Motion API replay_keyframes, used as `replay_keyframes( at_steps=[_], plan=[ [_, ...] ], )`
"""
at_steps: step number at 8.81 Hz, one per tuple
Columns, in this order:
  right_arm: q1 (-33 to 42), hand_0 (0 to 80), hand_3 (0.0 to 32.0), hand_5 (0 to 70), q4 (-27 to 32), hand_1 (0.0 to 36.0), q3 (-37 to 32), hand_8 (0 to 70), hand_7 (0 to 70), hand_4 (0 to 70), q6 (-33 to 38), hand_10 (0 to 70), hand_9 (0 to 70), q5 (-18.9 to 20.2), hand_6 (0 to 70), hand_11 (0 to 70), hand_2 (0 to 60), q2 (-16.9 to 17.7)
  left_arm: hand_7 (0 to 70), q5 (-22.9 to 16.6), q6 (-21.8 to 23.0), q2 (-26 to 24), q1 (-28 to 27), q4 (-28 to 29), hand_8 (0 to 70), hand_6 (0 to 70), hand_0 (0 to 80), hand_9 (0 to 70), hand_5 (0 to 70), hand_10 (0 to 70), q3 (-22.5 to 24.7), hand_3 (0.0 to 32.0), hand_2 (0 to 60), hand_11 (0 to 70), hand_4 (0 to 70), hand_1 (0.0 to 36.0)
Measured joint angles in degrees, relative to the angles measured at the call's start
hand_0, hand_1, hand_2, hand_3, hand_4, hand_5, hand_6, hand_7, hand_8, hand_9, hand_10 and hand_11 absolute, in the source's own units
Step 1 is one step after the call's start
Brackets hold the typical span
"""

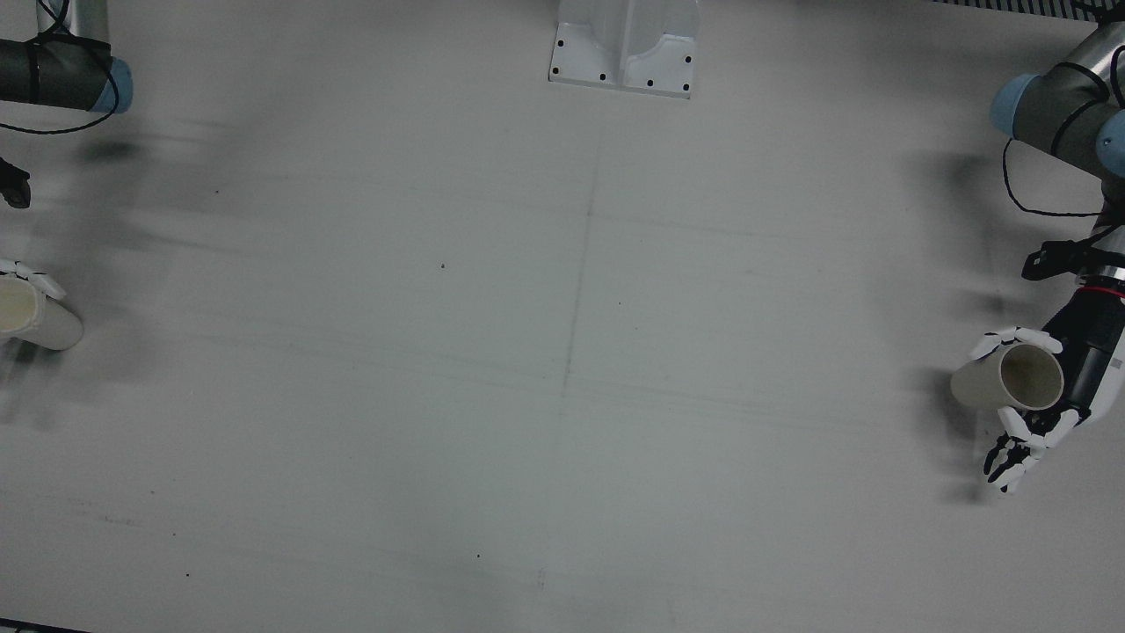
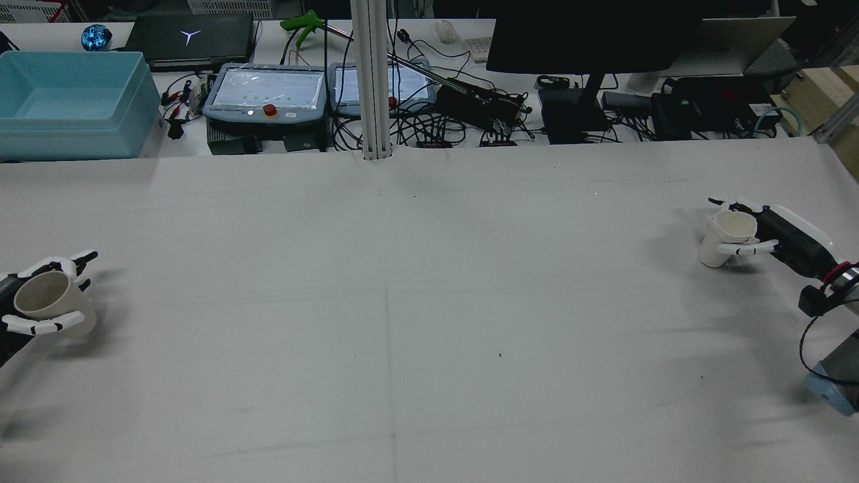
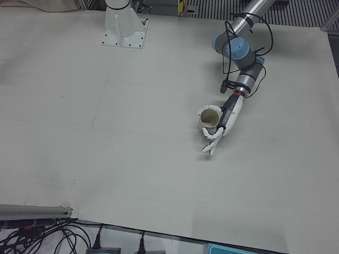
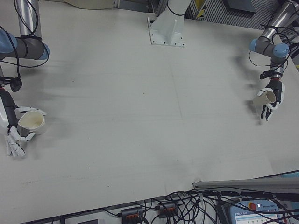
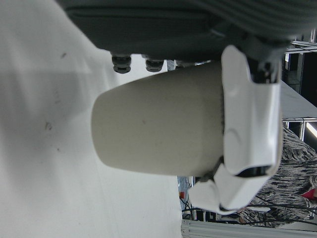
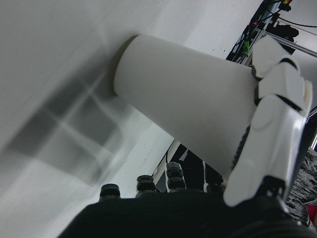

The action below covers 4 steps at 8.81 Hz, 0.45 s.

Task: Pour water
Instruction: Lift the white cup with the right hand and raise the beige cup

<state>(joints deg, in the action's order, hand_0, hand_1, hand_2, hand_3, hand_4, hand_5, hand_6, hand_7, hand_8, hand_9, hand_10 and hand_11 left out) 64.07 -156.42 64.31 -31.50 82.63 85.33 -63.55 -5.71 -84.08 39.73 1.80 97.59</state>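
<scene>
Two pale paper cups sit at opposite sides of the table, one in each hand. My left hand (image 2: pixel 27 305) is shut on the left cup (image 2: pixel 52 303), which leans with its mouth up; the front view shows the same cup (image 1: pixel 1011 380) and hand (image 1: pixel 1050 400) at its right edge. In the left hand view a white finger (image 5: pixel 250 124) wraps the cup (image 5: pixel 158 131) near its rim. My right hand (image 2: pixel 778 235) is shut on the right cup (image 2: pixel 726 238), tilted with its base at or close to the table. Its cup (image 6: pixel 183 94) fills the right hand view.
The white arm pedestal (image 1: pixel 626 44) stands at the table's robot side. Beyond the far edge are a blue bin (image 2: pixel 67 100), control pendants (image 2: pixel 265 97), a monitor and cables. A vertical post (image 2: pixel 372 77) rises at the far middle. The grey tabletop (image 1: pixel 562 352) lies between the two hands.
</scene>
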Motion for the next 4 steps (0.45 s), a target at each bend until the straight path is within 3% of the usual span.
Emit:
replay_keyframes(
  at_steps=[1,2,3,4],
  plan=[
    [-0.08,67.1,0.0,70.0,-1.57,36.0,2.05,21.1,41.1,27.4,-0.87,15.4,29.5,-1.14,29.0,25.1,60.0,0.38,15.5,0.0,0.0,0.02,0.0,0.03,3.2,7.1,61.6,2.7,70.0,2.3,-0.01,0.0,48.4,5.5,41.8,32.2],
    [-0.25,79.7,0.0,70.0,-4.19,36.0,3.98,27.3,46.5,27.5,-1.85,23.2,37.3,-1.7,35.2,36.9,60.0,0.51,15.7,0.0,0.0,0.03,0.0,0.04,3.3,7.3,61.6,2.8,70.0,2.4,-0.06,0.0,48.2,5.7,42.0,32.2],
    [-0.42,80.0,0.0,70.0,-6.57,36.0,5.58,29.3,46.8,25.0,-2.64,26.4,39.7,-1.95,35.9,41.5,60.0,0.53,15.9,0.0,-0.03,0.05,-0.01,0.04,3.4,7.5,62.1,2.9,70.0,2.4,-0.08,0.0,48.4,5.7,42.3,32.4],
    [-0.44,80.0,0.0,70.0,-8.02,36.0,6.83,28.1,44.4,23.0,-3.01,25.3,37.8,-2.05,34.5,40.3,60.0,0.61,16.7,0.0,-0.05,0.03,-0.04,-0.01,3.4,8.1,64.1,2.9,70.0,2.4,-0.01,0.0,48.6,5.7,43.4,33.7]
  ],
)
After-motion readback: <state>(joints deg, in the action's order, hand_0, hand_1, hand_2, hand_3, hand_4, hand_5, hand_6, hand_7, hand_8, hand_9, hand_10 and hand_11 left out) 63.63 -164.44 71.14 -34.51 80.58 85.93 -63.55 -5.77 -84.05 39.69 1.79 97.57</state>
